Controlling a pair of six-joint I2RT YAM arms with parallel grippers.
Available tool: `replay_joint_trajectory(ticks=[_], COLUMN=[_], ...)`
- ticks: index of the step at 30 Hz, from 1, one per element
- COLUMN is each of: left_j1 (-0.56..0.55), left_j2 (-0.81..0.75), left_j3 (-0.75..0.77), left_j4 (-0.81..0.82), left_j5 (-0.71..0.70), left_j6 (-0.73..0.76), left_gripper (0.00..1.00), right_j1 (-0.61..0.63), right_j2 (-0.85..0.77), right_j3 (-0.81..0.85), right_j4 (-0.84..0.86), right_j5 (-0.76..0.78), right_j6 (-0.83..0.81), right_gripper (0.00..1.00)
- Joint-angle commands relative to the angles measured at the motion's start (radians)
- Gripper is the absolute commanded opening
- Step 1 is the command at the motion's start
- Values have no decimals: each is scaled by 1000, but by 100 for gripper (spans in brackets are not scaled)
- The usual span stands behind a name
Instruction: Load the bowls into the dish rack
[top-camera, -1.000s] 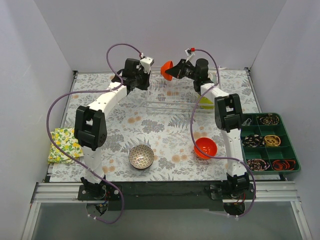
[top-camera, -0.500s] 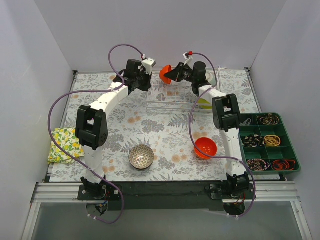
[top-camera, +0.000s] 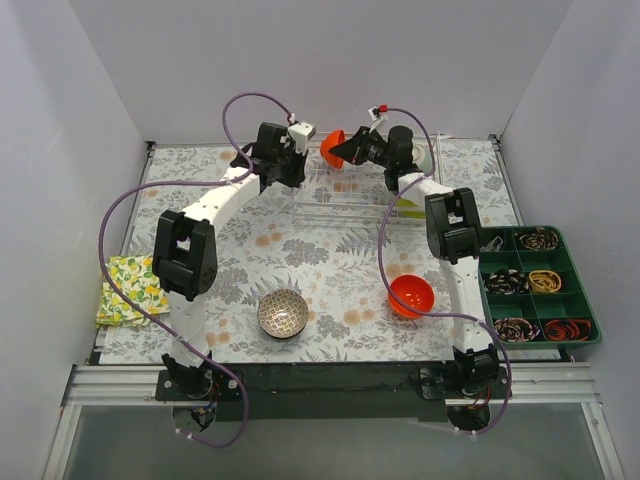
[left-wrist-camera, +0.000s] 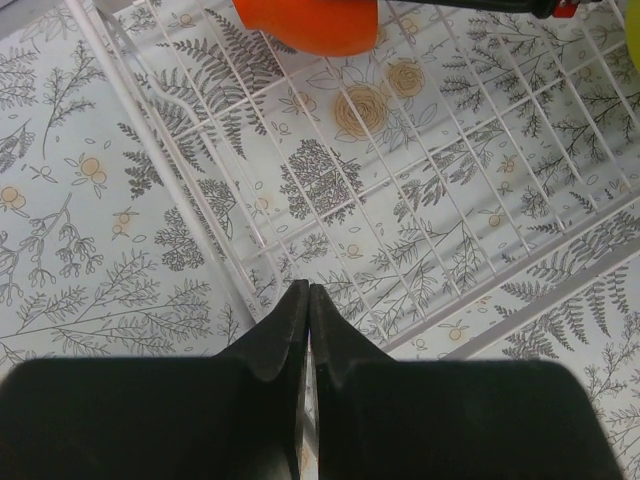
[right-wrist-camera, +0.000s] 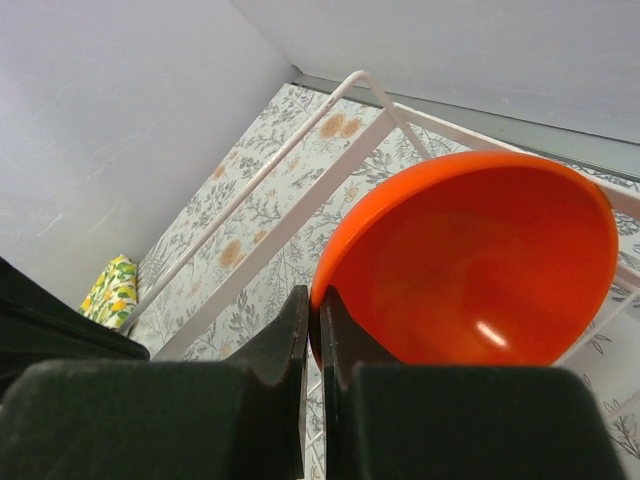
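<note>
My right gripper (right-wrist-camera: 314, 300) is shut on the rim of the plain orange-red bowl (right-wrist-camera: 480, 260), which hangs tilted over the far left end of the dish rack (top-camera: 345, 195). The same bowl (top-camera: 333, 148) shows at the top of the left wrist view (left-wrist-camera: 305, 25). The left gripper (left-wrist-camera: 309, 295) is shut and empty, hovering over the rack's (left-wrist-camera: 420, 200) left near corner. A lime-green bowl (top-camera: 410, 205) sits at the rack's right end, partly behind the right arm. On the table lie a red bowl (top-camera: 411, 296) and a dark patterned bowl (top-camera: 282, 313).
A dark green compartmented tray (top-camera: 540, 285) stands at the right edge. A yellow patterned cloth (top-camera: 125, 290) lies at the left edge. Grey walls close in the table on three sides.
The left wrist has shifted slightly down toward the rack. The right gripper, still holding the orange-red bowl, has eased a little lower.
</note>
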Motion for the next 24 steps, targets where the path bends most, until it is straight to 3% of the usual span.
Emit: replay_joint_trajectory(ticks=[1, 8, 13, 19, 24], left_j1=[-7, -21, -38, -46, -44], left_j2=[-49, -29, -15, -15, -26], left_j3=[-18, -40, -29, -41, -54], left_j4=[-10, 39, 59, 85, 102], left_j5=[-23, -17, -5, -23, -29], left_j6=[8, -18, -32, -38, -44], left_gripper=[0, 0, 0, 0, 0], right_j1=[-34, -60, -74, -92, -100], right_j2=[-59, -168, -234, -357, -446], right_j3=[-80, -257, -299, -294, -319], right_j4=[-100, -101, -133, -307, -373], right_j5=[102, 109, 125, 209, 154], right_j6=[-28, -41, -68, -160, -208], right_gripper=[3, 19, 27, 40, 47])
